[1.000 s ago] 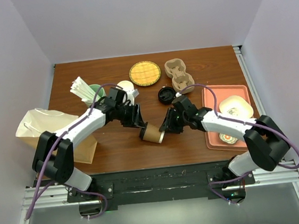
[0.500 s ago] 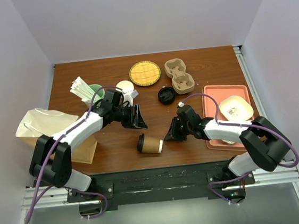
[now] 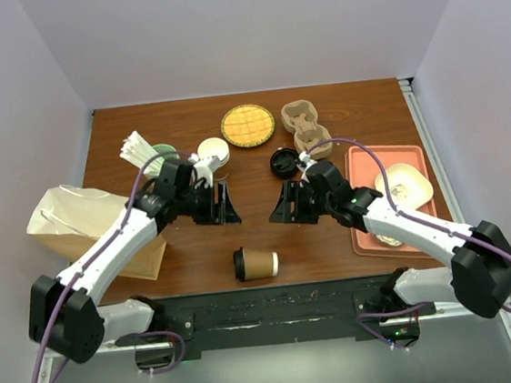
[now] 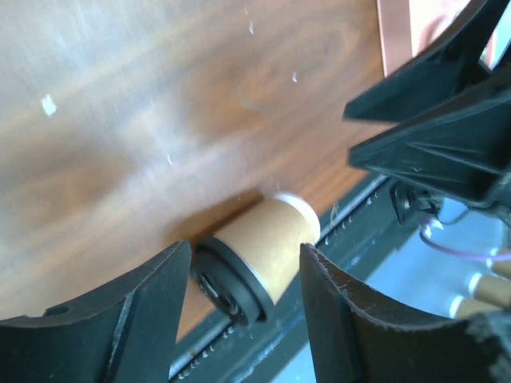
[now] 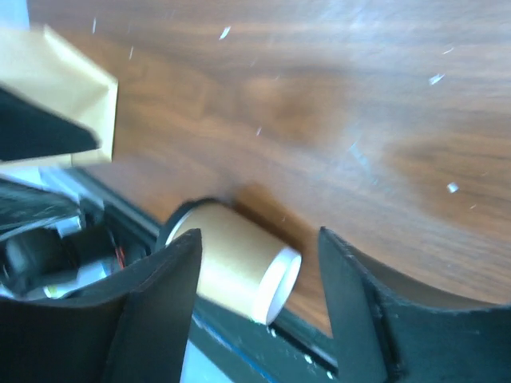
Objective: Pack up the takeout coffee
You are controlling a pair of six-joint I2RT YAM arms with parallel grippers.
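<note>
I see the brown kraft-paper cup with black plastic lid [image 3: 256, 264] lying sideways, unpacked. The left gripper [image 3: 228, 208] and right gripper [image 3: 283, 209] are both open and empty.

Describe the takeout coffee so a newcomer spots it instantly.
On the wooden table, look at the middle of the near edge. The takeout coffee lies there on its side, with nothing touching it: a brown paper cup with a black lid pointing left, the only cup lying down.
</note>
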